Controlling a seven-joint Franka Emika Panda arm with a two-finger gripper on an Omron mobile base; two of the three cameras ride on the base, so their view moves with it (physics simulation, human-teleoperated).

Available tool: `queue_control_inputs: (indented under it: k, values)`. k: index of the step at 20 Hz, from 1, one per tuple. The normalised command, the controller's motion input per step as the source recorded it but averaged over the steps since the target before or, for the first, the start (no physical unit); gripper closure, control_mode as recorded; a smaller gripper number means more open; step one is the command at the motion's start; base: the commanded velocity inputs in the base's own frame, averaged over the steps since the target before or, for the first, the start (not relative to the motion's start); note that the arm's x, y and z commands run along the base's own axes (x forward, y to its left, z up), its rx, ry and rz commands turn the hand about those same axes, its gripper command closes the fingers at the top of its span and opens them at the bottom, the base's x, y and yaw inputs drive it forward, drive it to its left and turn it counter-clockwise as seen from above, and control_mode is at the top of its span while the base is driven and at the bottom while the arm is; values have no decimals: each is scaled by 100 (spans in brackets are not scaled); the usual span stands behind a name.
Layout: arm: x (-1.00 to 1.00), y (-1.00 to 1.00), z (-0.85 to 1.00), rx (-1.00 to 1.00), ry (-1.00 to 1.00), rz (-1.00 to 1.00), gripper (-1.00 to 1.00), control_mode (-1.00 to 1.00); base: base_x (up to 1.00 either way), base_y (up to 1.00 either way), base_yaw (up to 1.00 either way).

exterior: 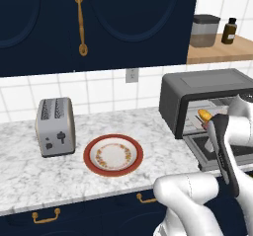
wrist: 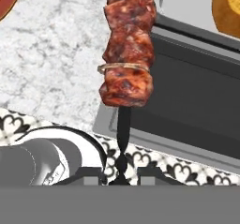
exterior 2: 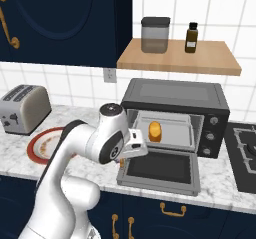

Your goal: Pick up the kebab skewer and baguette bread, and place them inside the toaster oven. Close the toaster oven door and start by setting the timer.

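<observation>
2 base views share toaster oven (exterior: pixel 207 89); hand view close.

1. My gripper (wrist: pixel 123 174) is clamped on the kebab skewer (wrist: pixel 127 45), which juts ahead of me over the lowered toaster oven door (exterior 2: pixel 159 167).
2. The toaster oven (exterior 2: pixel 175 114) mouth stands open; the baguette bread (exterior 2: pixel 155 131) takes its middle, with free rack on either side.
3. The marble counter (exterior: pixel 29 171) between the plate (exterior: pixel 113 154) and the oven is bare.
</observation>
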Motion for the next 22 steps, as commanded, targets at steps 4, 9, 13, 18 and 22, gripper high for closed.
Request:
queue_control_inputs:
  k: [4, 9, 13, 18, 22]
  values:
    - [11, -80, 18, 0, 19, 0, 100, -100, 0, 0, 0]
    - [27, -73, 8, 0, 7, 0, 100, -100, 0, 0, 0]
    - [39, -47, 0, 0, 0, -3, 100, -100, 0, 0, 0]
    - [61, -28, -4, 0, 3, -3, 100, -100, 0, 0, 0]
    - [46, -29, -23, 0, 8, -4, 100, -100, 0, 0, 0]
